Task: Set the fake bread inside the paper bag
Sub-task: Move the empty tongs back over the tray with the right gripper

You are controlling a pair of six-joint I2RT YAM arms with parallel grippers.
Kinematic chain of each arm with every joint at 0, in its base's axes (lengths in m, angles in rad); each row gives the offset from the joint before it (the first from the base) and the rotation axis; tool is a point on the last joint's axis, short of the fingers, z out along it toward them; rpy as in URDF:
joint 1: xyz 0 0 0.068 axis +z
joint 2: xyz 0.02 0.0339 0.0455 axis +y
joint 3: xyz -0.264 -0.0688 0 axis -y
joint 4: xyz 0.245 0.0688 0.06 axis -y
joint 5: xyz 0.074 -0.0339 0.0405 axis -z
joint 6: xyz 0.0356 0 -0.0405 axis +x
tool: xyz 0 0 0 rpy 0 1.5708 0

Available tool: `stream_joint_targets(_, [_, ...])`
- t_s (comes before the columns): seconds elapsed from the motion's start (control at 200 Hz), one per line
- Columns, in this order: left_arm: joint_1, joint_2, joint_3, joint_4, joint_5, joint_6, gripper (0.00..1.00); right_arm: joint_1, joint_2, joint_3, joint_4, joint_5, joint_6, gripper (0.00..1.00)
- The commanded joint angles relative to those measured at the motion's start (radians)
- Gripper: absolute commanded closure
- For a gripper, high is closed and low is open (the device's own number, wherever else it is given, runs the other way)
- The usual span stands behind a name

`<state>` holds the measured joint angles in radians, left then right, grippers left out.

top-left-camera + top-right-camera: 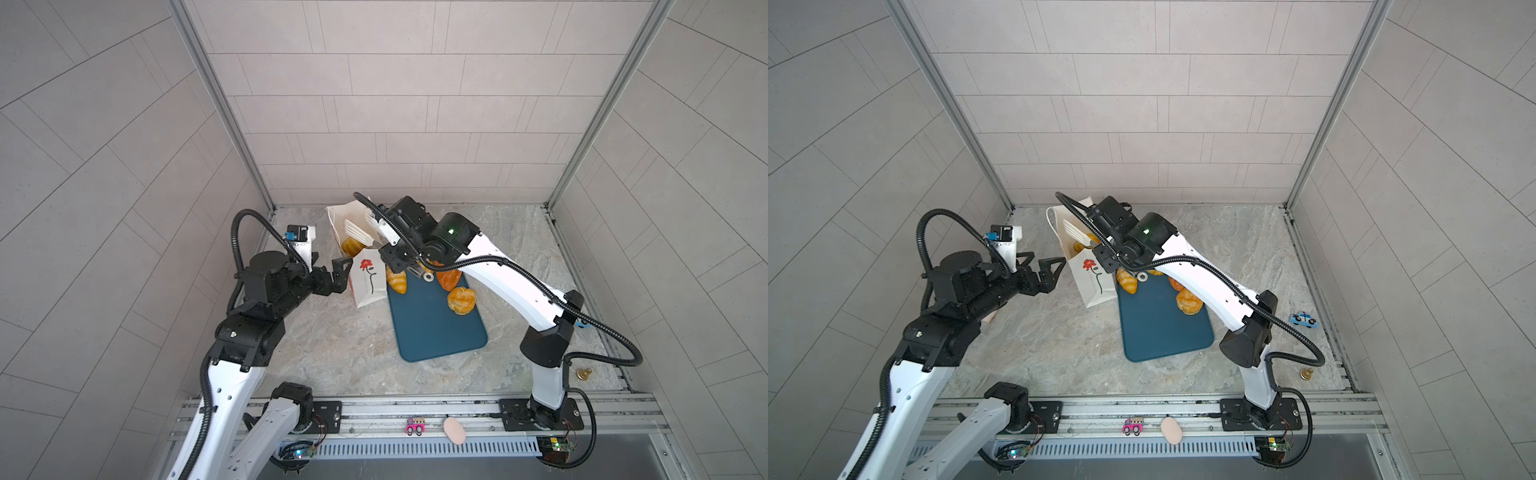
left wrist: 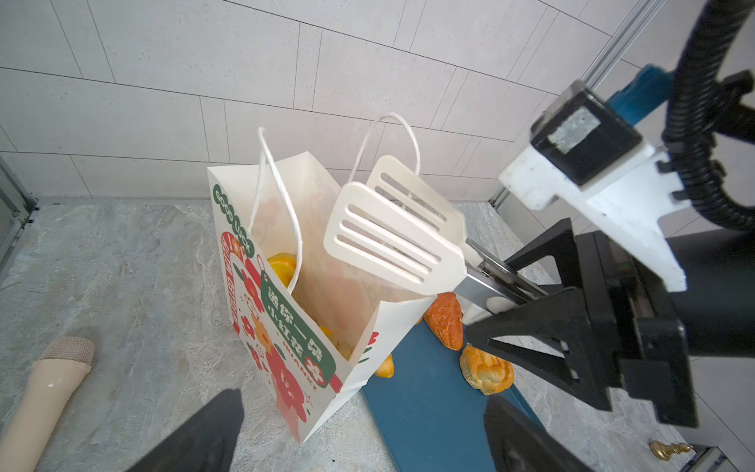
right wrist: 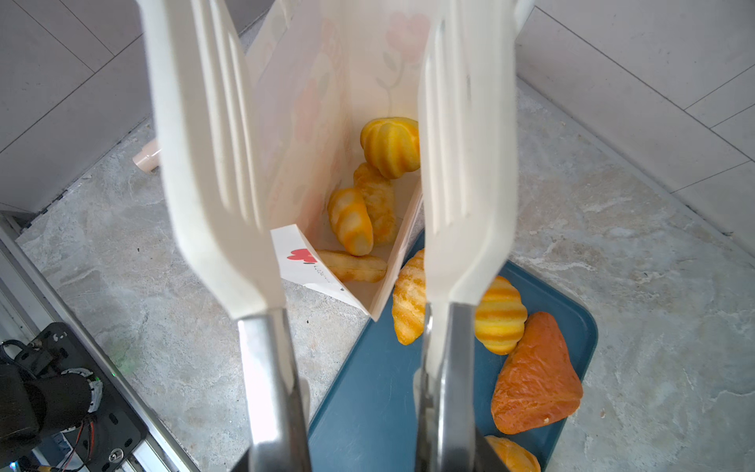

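Note:
The white paper bag (image 1: 368, 280) (image 3: 310, 122) stands open at the blue tray's (image 1: 432, 332) far left corner. Several golden pieces of fake bread (image 3: 351, 220) lie inside it. On the tray remain a croissant (image 3: 408, 298), a striped roll (image 3: 500, 314), the orange-brown loaf (image 3: 535, 376) and a puffy roll (image 1: 461, 300). My right gripper (image 1: 405, 259) is shut on the metal handles of white tongs (image 2: 392, 233), whose blades are spread and empty above the bag's mouth. My left gripper (image 1: 328, 268) is open beside the bag's left wall, apart from it.
A beige microphone (image 2: 45, 400) lies on the marble left of the bag. A pink egg (image 1: 454, 430) and a pink toy car (image 1: 415, 427) sit on the front rail. A blue toy car (image 1: 1303, 320) and a brass piece (image 1: 584, 373) are at the right.

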<state>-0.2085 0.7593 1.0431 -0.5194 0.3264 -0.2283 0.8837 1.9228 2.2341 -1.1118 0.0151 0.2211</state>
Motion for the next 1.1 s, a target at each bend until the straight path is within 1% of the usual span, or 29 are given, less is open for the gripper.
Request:
stream_joint_targets(0.0, [0.007, 0.003, 0.0, 0.048, 0.055, -0.014, 0.0, 0.009, -0.091, 0.0, -0.05, 0.068, -0.022, 0.48])
stream_joint_targets(0.06, [0.007, 0.005, 0.0, 0.051, 0.062, -0.014, 0.0, 0.009, -0.123, -0.043, -0.053, 0.097, -0.026, 0.48])
stream_joint_targets(0.155, [0.006, 0.005, -0.004, 0.065, 0.111, 0.003, 0.0, 0.008, -0.189, -0.146, -0.024, 0.138, -0.029, 0.49])
stream_joint_targets(0.29, [0.006, -0.003, -0.008, 0.061, 0.106, 0.01, 0.0, 0.002, -0.297, -0.3, 0.033, 0.191, -0.025, 0.49])
stream_joint_targets(0.52, [-0.002, 0.011, -0.001, 0.07, 0.134, 0.01, 0.0, -0.069, -0.451, -0.524, -0.019, 0.263, 0.026, 0.49])
stream_joint_targets(0.62, [-0.016, 0.011, -0.001, 0.079, 0.138, 0.01, 0.0, -0.098, -0.536, -0.642, -0.006, 0.261, 0.039, 0.49])
stream_joint_targets(0.65, [-0.023, 0.042, -0.001, 0.079, 0.137, 0.011, 0.0, -0.106, -0.567, -0.693, 0.007, 0.26, 0.036, 0.49])
stream_joint_targets(0.756, [-0.064, 0.053, 0.003, 0.078, 0.12, 0.014, 0.0, -0.154, -0.653, -0.839, 0.027, 0.229, 0.034, 0.47])
stream_joint_targets(0.836, [-0.114, 0.061, 0.006, 0.073, 0.088, 0.019, 0.0, -0.188, -0.696, -0.929, 0.023, 0.216, 0.048, 0.47])
stream_joint_targets(0.951, [-0.202, 0.08, 0.015, 0.057, 0.01, 0.041, 0.0, -0.22, -0.761, -1.033, 0.03, 0.194, 0.076, 0.47])
stream_joint_targets(1.096, [-0.288, 0.128, 0.029, 0.061, -0.031, 0.053, 0.0, -0.254, -0.824, -1.135, 0.033, 0.156, 0.105, 0.47])
